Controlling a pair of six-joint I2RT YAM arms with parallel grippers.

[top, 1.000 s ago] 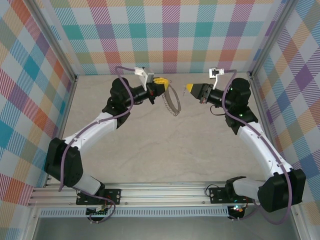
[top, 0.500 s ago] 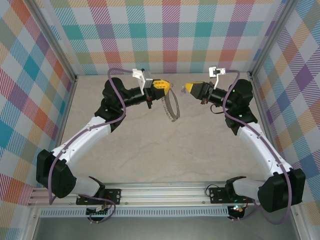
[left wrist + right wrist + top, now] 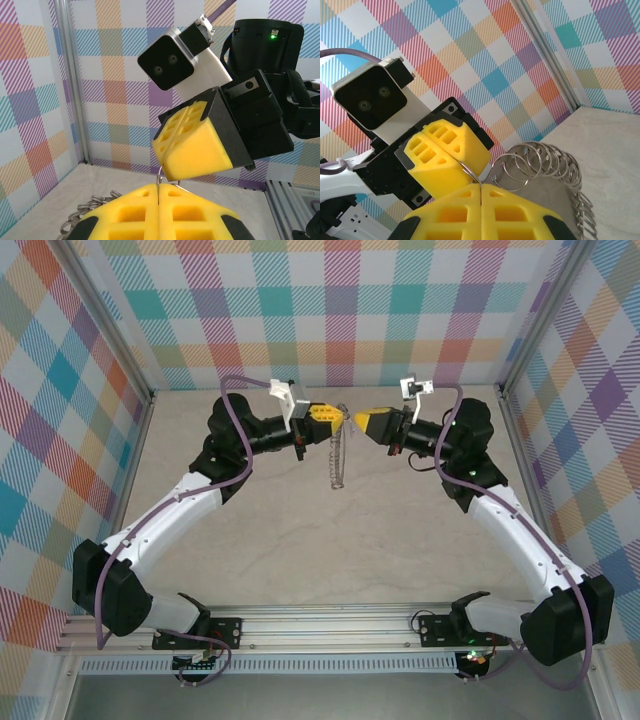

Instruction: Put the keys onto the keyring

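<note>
Grey scalloped keyring (image 3: 338,458), one, clamped in left pincer (image 3: 335,417); right pincer (image 3: 360,421) pressed together, contents unclear.

Pastel plaid walls (image 3: 330,300), beige marbled tabletop (image 3: 330,550)

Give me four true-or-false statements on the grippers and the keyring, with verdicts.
1. The left gripper is shut on the keyring, which hangs below it. True.
2. The right gripper is wide open. False: its pads press together in the right wrist view.
3. The grippers sit at opposite sides of the table. False: their tips almost meet over its far middle.
4. The keyring's wire forms a row of small loops. True.
</note>
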